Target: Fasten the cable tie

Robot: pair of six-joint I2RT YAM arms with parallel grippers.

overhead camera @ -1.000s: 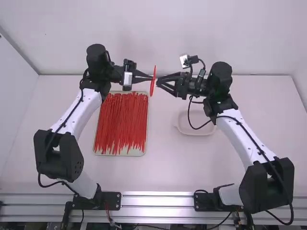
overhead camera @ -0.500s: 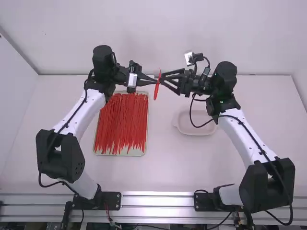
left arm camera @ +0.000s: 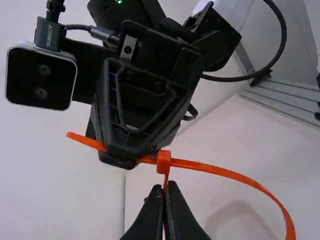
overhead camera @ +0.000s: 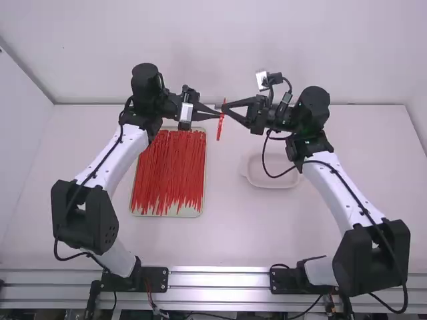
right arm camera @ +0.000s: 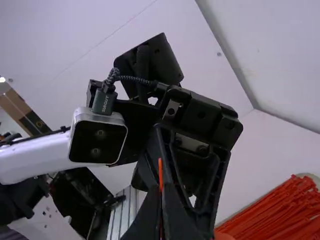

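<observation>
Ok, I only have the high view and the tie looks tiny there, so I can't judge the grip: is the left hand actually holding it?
Observer: Yes. The left wrist view shows the left hand shut on a thin end of the red cable tie, just below its head.
Operator: And the right hand?
Observer: Its own wrist view shows the right hand shut on the strap too.
</observation>
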